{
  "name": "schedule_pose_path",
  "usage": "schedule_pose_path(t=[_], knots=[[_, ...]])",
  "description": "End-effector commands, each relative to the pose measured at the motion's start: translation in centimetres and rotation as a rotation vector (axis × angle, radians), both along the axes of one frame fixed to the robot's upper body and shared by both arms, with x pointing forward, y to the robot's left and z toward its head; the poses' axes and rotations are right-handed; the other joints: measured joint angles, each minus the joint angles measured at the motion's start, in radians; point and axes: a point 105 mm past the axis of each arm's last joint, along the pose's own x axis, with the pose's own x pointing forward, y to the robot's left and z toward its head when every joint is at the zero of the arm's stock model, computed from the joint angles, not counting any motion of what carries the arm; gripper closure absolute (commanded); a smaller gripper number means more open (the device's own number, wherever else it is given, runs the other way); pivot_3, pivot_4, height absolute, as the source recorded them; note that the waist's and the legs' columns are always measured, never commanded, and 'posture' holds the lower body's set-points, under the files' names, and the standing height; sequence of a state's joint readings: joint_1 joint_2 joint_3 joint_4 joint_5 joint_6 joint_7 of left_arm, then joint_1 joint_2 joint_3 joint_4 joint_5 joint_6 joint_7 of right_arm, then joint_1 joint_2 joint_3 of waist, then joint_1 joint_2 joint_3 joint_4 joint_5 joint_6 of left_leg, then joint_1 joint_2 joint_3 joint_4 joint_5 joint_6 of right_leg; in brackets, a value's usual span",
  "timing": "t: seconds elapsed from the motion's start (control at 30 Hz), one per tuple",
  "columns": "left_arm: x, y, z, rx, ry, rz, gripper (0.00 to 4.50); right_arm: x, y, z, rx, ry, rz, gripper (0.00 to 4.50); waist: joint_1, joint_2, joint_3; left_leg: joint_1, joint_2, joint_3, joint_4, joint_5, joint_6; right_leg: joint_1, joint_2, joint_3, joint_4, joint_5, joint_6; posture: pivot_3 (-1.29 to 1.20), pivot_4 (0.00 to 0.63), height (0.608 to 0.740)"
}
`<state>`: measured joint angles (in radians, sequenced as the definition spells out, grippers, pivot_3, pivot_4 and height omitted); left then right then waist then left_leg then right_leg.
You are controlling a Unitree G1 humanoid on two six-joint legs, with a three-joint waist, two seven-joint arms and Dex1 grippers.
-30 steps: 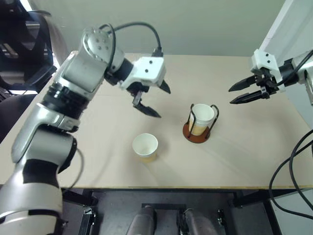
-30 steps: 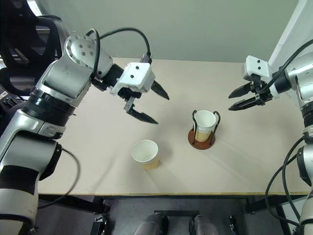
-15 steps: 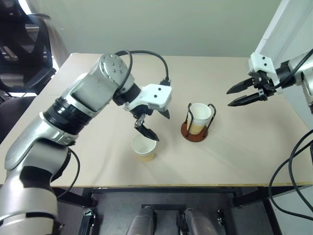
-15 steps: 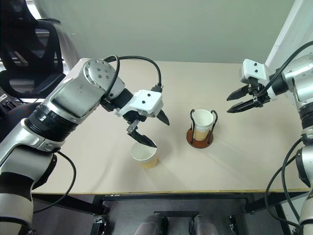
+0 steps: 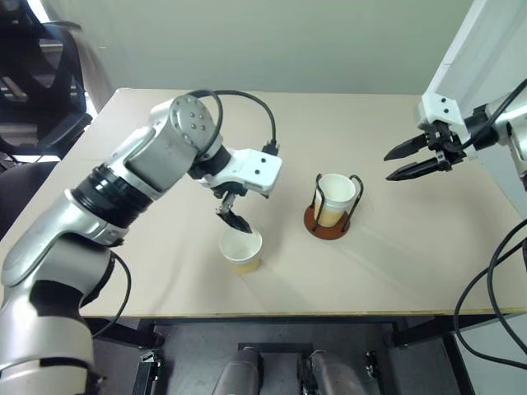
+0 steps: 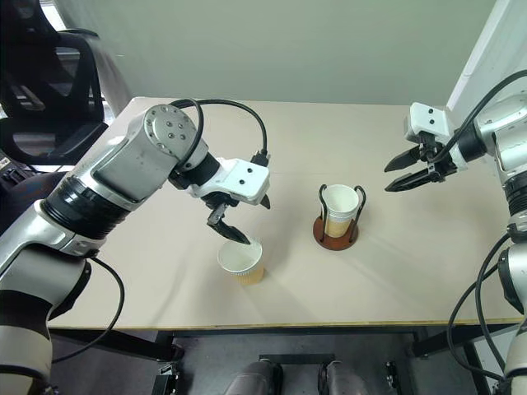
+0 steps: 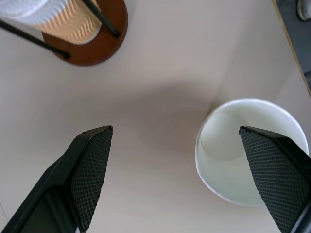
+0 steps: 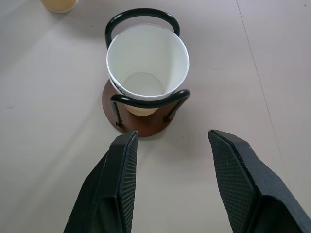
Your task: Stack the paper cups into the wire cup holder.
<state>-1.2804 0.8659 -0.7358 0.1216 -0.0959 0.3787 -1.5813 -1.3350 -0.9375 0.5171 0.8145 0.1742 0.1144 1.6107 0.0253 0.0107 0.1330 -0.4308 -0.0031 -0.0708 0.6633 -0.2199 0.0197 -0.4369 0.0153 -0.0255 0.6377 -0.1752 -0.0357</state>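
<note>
So the left gripper (image 7: 175, 141) hangs right over the loose paper cup (image 5: 241, 249) near the desk (image 5: 395, 263) front edge, fingers spread wide, one above its mouth, nothing gripped. The wire cup holder (image 5: 329, 220) sits just beside it with cups nested inside. Right gripper (image 5: 416, 158) hovers well off, fingers apart, empty.

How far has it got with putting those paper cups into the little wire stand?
Done: tan paper cups already sit nested in the black wire cup holder with the brown disc base. In hand: the left gripper, fingers open, straddles the rim of the loose paper cup on the beige table. Left: grasping and stacking it.
</note>
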Motion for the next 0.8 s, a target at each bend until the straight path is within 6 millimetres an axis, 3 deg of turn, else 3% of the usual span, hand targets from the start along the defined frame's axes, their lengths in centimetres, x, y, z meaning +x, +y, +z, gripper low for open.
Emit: schedule_pose_path(t=[0.03, 0.2, 0.43, 0.8], knots=[[-1.3, 0.2, -0.1, 0.028, 0.025, -0.036, 0.05, 0.0, 0.1, 1.5, 0.003, -0.048, 0.017, 2.21, 0.0, 0.0, 0.0, 0.0, 0.0, 0.0, 0.0, 0.0, 0.0, 0.0, 0.0, 0.0, -0.001, 0.0, 0.0, 0.0, 0.15, 0.74], [-1.9, 1.0, -0.7, 0.067, 0.02, -0.054, 0.05, 0.2, 0.1, 1.7, -0.004, -0.053, 0.012, 2.21, 0.001, 0.0, 0.0, -0.001, 0.0, 0.0, 0.0, 0.0, 0.0, 0.0, 0.0, 0.0, -0.002, 0.0, 0.0, 0.0, 0.15, 0.74], [-0.1, 2.3, -1.9, 0.133, -0.048, -0.066, 0.05, 0.4, 0.1, 1.6, -0.004, -0.055, 0.016, 2.21, 0.0, 0.0, 0.0, 0.0, 0.0, -0.001, 0.0, 0.0, 0.0, 0.0, 0.0, 0.0, -0.001, -0.001, -0.001, 0.0, 0.15, 0.74], [1.1, 0.7, -2.8, 0.146, -0.102, -0.113, 0.05, 0.2, -0.1, 1.7, -0.001, -0.055, 0.013, 2.21, 0.001, 0.0, 0.0, -0.001, 0.0, -0.001, -0.001, -0.001, 0.0, 0.0, 0.0, 0.0, -0.003, 0.0, -0.001, 0.0, 0.15, 0.74]])
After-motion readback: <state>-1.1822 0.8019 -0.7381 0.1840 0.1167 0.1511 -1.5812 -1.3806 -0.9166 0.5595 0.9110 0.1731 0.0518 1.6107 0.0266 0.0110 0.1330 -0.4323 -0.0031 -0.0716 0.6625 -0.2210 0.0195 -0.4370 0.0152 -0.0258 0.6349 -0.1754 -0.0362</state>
